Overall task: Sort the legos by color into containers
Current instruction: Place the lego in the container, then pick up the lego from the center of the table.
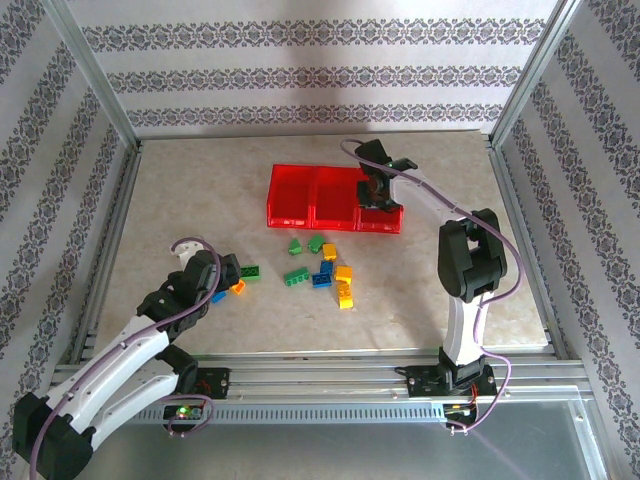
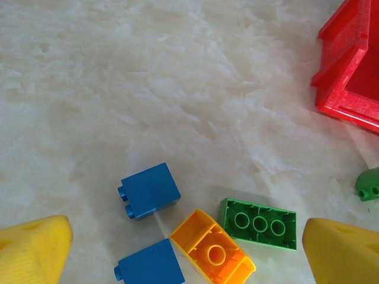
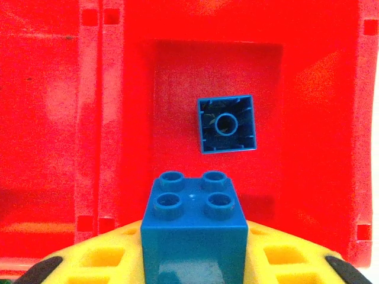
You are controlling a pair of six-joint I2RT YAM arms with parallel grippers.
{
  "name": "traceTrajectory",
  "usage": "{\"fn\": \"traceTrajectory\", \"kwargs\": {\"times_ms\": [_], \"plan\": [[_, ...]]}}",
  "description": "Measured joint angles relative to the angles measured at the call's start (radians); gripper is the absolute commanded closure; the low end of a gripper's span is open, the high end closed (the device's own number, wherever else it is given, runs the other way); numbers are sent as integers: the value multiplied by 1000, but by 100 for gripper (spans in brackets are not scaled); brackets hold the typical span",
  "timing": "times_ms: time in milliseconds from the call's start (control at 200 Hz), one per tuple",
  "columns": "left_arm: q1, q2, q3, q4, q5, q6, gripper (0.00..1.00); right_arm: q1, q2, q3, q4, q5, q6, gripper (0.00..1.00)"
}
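Blue brick [image 3: 194,236] sits gripped in my right jaws over the right compartment [image 3: 177,77] of the red tray [image 1: 300,222], second blue brick [image 3: 227,124] at 12 o'clock (underside up). Left jaws stand wide above the desk [image 2: 177,89].

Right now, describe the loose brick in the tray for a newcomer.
In the red tray, look at the right-hand compartment. A blue brick lies on its floor, hollow underside up; the other blue brick, between the jaws, shows its studs.
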Motion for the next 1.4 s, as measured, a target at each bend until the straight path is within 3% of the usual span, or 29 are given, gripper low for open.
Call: {"fn": "traceTrajectory", "kwargs": {"times_ms": [225,565,784,1094,1399], "plan": [[0,20,0,0,7,0,0,-2,0,0,4,0,0,52],[0,21,6,2,7,0,0,-2,-7,-16,18,0,0,50],[0,22,6,6,8,4,0,15,-134,-148,22,9,26,46],[0,41,6,60,11,16,0,187,-397,-382,21,31,138,41],[0,113,10,104,24,31,0,325,-420,-470,15,22,308,32]]}}
